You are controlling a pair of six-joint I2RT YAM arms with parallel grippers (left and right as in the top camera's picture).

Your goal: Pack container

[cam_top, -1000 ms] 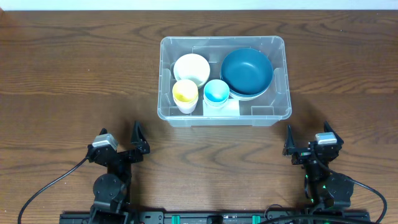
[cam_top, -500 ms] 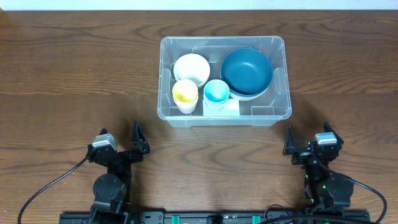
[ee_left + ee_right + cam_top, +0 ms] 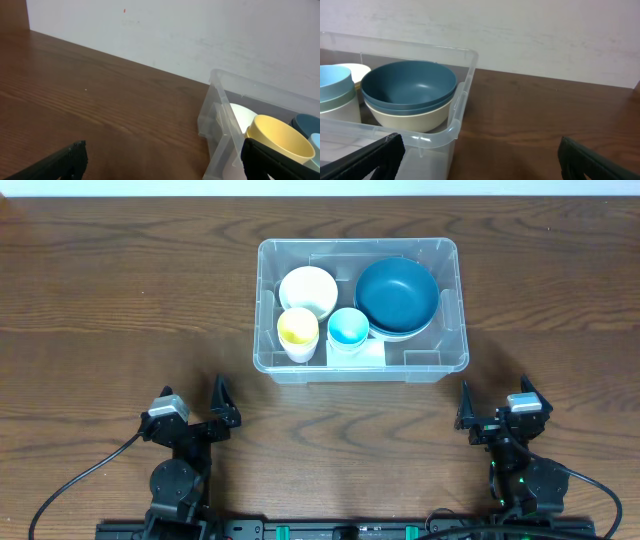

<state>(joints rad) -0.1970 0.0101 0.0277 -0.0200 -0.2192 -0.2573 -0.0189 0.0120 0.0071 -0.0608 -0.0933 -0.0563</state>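
Note:
The clear plastic container (image 3: 262,300) stands at the table's centre back. Inside it are a white bowl (image 3: 307,290), a yellow cup (image 3: 297,330), a light blue cup (image 3: 348,328) and dark blue bowls (image 3: 397,295) stacked on a cream one. My left gripper (image 3: 190,412) is open and empty near the front edge, left of the container. My right gripper (image 3: 495,408) is open and empty near the front edge, right of it. The left wrist view shows the container (image 3: 215,120) and the yellow cup (image 3: 280,140). The right wrist view shows the container (image 3: 460,100) and the blue bowls (image 3: 410,85).
The dark wood table (image 3: 120,300) stretches bare on both sides of the container. A white wall (image 3: 175,35) rises behind the table's far edge. A white label (image 3: 368,352) lies in the container's front part.

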